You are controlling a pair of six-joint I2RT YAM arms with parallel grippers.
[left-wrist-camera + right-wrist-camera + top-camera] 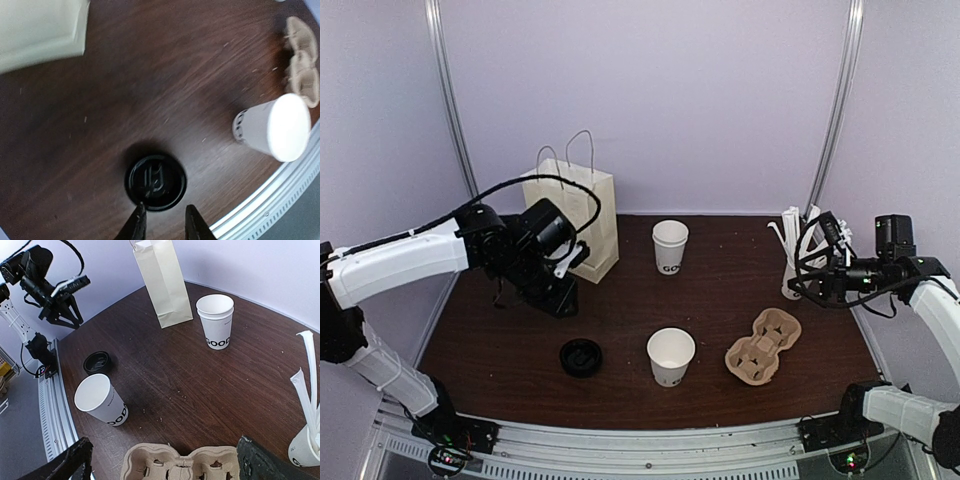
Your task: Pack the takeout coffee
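Note:
Two white paper cups with dark lettering stand open, without lids. One is at the front middle (670, 355) and also shows in the left wrist view (272, 127) and the right wrist view (100, 400). The other stands at the back (670, 245) (216, 320). A black lid (580, 357) (155, 181) (97, 361) lies flat on the table, left of the front cup. My left gripper (565, 268) (165, 225) is open and empty, hovering above the lid. My right gripper (807, 268) (170, 465) is wide open and empty above the pulp carrier.
A cream paper bag (570, 215) (162, 282) stands upright at the back left. The brown pulp carrier (763, 345) (180, 465) lies at the front right. A white cup of long white sticks (798, 250) (307, 445) stands at the right. A metal rail (640, 450) runs along the front edge.

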